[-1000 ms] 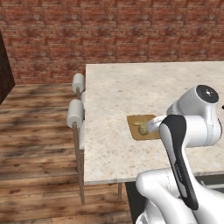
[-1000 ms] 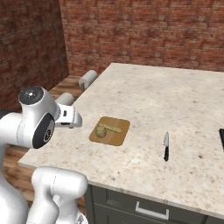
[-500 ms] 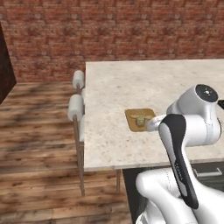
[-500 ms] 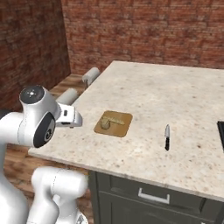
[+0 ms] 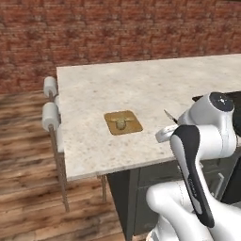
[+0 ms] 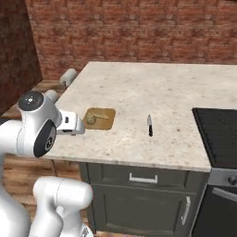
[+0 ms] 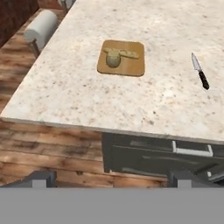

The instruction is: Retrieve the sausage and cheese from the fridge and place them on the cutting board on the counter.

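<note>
Backing speckled counter (image 5: 141, 89) w/ cutting board (image 5: 123, 123), brick wall (image 5: 117, 28), wood floor (image 5: 23, 188).

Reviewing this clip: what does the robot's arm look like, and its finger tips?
The arm is glossy white with rounded, bulbous links, a dark grey band along one link and a dark round cap with a small white dot on the joint. The finger tips are small, blocky and dark grey.

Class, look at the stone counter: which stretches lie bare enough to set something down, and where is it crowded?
Bare counter runs between the cutting board and the near edge, and between board and knife. The far half toward the brick wall is also bare. The board itself is crowded: the cheese sits on it.
</note>
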### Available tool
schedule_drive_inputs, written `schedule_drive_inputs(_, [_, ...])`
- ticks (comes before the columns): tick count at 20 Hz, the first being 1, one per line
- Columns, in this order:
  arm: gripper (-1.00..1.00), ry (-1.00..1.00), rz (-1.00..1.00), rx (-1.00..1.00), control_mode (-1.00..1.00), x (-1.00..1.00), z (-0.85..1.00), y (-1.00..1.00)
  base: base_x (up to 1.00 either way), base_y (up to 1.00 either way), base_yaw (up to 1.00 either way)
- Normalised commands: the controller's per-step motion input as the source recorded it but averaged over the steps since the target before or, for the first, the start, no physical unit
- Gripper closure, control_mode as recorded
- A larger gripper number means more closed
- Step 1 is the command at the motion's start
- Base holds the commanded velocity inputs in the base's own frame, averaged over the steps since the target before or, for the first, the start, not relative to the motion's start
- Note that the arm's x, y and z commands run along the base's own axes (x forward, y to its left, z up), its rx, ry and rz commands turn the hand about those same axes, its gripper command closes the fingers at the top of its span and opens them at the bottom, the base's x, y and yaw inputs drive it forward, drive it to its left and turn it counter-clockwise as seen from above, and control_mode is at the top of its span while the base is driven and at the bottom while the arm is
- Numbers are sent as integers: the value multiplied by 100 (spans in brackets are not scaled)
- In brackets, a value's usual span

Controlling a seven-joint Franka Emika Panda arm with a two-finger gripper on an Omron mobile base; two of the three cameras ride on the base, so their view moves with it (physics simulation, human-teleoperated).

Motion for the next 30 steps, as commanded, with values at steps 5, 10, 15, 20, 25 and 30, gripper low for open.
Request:
schedule_drive_inputs(5, [-100,0,0,0,100,0,0,0,16,-7,-71])
schedule_drive_inputs(10, [-100,0,0,0,100,0,0,0,10,-15,-82])
schedule_drive_inputs(15, [-100,0,0,0,100,0,0,0,0,-13,-88])
schedule_drive_inputs(20, [-100,0,0,0,100,0,0,0,0,0,-93])
schedule_drive_inputs(25, [-100,0,0,0,100,0,0,0,24,0,-85])
schedule_drive_inputs(30, [-100,0,0,0,100,0,0,0,70,24,-71])
